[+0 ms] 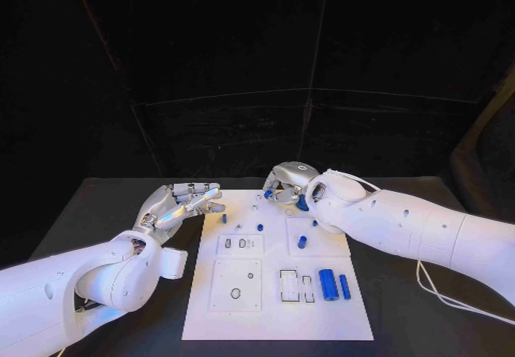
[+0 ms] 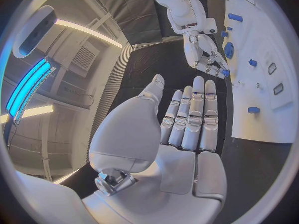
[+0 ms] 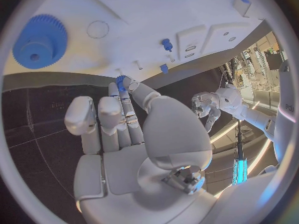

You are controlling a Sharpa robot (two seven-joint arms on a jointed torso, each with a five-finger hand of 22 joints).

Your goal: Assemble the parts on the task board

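Note:
The white task board (image 1: pixel 277 312) lies in the middle of the black table. My right hand (image 1: pixel 289 184) hovers over the board's far edge and pinches a small blue part (image 3: pixel 121 81) between thumb and a fingertip. A blue gear (image 3: pixel 39 41) sits on the board just beside that hand. My left hand (image 1: pixel 182 204) is at the board's far left corner, fingers stretched out flat and holding nothing (image 2: pixel 187 119). Small blue pegs (image 1: pixel 260 226) stand on the board, and two blue cylinders (image 1: pixel 328 285) lie near its right edge.
Rectangular recessed plates with slots (image 1: pixel 236 284) take up the board's near left half. A thin white cable (image 1: pixel 440 294) trails over the table under my right arm. Bare black table lies on both sides of the board.

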